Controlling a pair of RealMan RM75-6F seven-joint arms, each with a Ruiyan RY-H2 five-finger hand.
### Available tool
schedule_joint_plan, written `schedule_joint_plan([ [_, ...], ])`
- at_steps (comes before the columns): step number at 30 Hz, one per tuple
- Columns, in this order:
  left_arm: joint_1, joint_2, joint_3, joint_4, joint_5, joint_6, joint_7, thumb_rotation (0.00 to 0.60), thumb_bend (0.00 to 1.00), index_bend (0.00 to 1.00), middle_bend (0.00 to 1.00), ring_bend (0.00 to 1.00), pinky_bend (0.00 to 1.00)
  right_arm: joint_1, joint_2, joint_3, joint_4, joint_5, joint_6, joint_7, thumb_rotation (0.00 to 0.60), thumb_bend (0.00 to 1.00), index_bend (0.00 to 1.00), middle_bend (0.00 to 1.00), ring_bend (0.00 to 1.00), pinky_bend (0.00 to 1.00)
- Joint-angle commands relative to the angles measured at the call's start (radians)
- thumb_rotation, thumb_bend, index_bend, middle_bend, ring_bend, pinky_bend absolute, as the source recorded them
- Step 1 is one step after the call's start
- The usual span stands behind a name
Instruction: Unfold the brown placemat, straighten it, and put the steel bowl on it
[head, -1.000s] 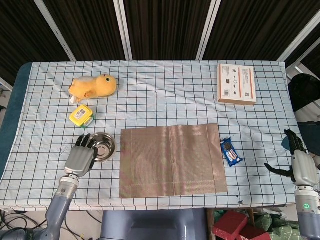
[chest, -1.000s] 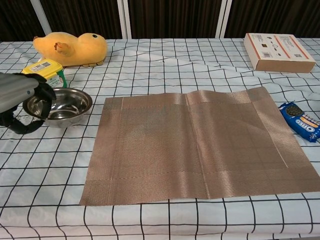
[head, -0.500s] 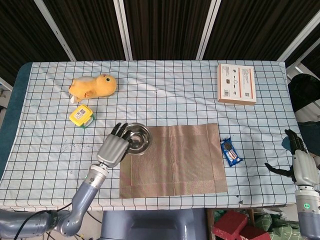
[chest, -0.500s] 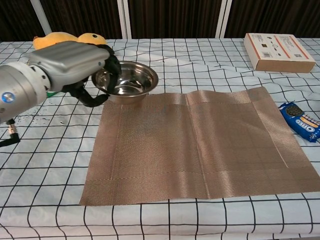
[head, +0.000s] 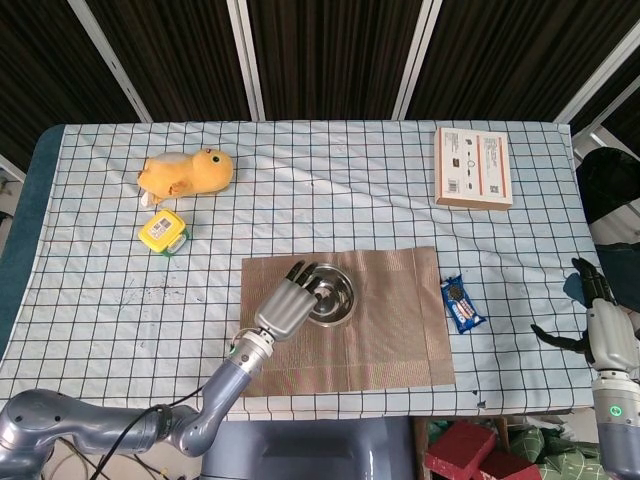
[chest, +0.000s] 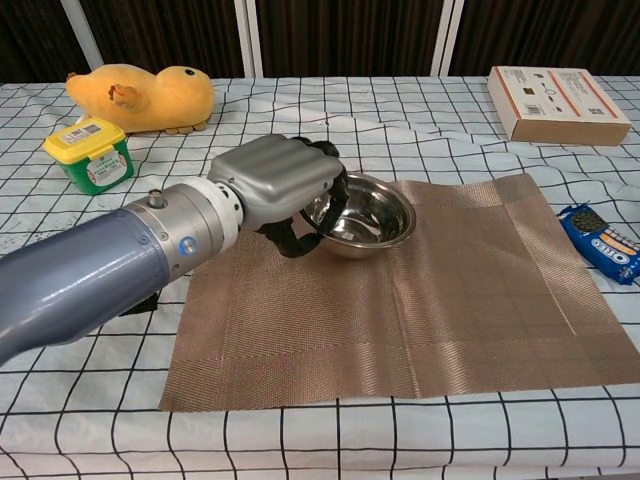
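Beneath my left hand (chest: 283, 180) I see the brown placemat (chest: 450, 300) spread flat on the checked tablecloth (head: 330, 190), reaching out to the hand's right. The left hand grips the near rim of the steel bowl (chest: 362, 214), which sits over the placemat just right of the fingers; whether it touches the mat I cannot tell. My right hand (head: 600, 325) hangs well apart at the table's edge, fingers spread, holding nothing.

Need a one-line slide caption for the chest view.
Left hand holds the steel bowl by its rim over the unfolded brown placemat.
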Motion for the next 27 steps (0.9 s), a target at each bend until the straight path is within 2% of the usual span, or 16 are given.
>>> schedule_joint_plan([
  [1,-0.015,-0.025,0.008,0.034,-0.001,-0.017,-0.012,0.600,0.43,0.61,0.24,0.05,0.11,0.000,-0.001,0.000,0.000,0.000,0.000,0.000,0.600,0.07,0.00,0.00,0.00,0.16],
  [7,-0.025,-0.054,0.018,0.068,-0.011,-0.027,-0.015,0.600,0.19,0.54,0.21,0.05,0.11,0.001,-0.001,0.000,0.002,0.002,0.000,-0.003,0.600,0.07,0.00,0.00,0.00,0.16],
  [10,-0.027,-0.055,0.025,0.073,-0.014,-0.026,-0.007,0.600,0.09,0.45,0.18,0.05,0.10,0.000,-0.001,0.000,0.002,0.002,0.001,-0.004,0.600,0.07,0.00,0.00,0.00,0.16],
  [11,-0.027,-0.054,0.027,0.074,-0.013,-0.024,-0.004,0.600,0.07,0.39,0.16,0.05,0.10,0.000,-0.001,0.000,0.002,0.002,0.001,-0.004,0.600,0.07,0.00,0.00,0.00,0.16],
  [15,-0.024,-0.046,0.032,0.063,-0.013,-0.013,0.004,0.600,0.04,0.17,0.11,0.04,0.08,0.000,-0.001,0.000,0.002,0.002,0.000,-0.004,0.600,0.07,0.00,0.00,0.00,0.16],
  [17,-0.018,-0.035,0.034,0.044,-0.013,-0.002,0.005,0.600,0.03,0.12,0.09,0.04,0.07,0.000,-0.001,-0.001,0.002,0.000,0.001,-0.005,0.600,0.07,0.00,0.00,0.00,0.16],
  [21,0.007,0.014,0.044,-0.025,0.000,0.042,0.005,0.600,0.03,0.09,0.08,0.04,0.07,-0.001,0.000,-0.001,0.004,-0.001,0.005,-0.005,0.600,0.07,0.00,0.00,0.00,0.16],
  [27,0.088,0.160,0.068,-0.173,0.033,0.151,-0.022,0.600,0.03,0.09,0.07,0.04,0.07,-0.002,-0.001,-0.002,0.007,-0.003,0.007,-0.011,0.600,0.07,0.00,0.00,0.00,0.16],
])
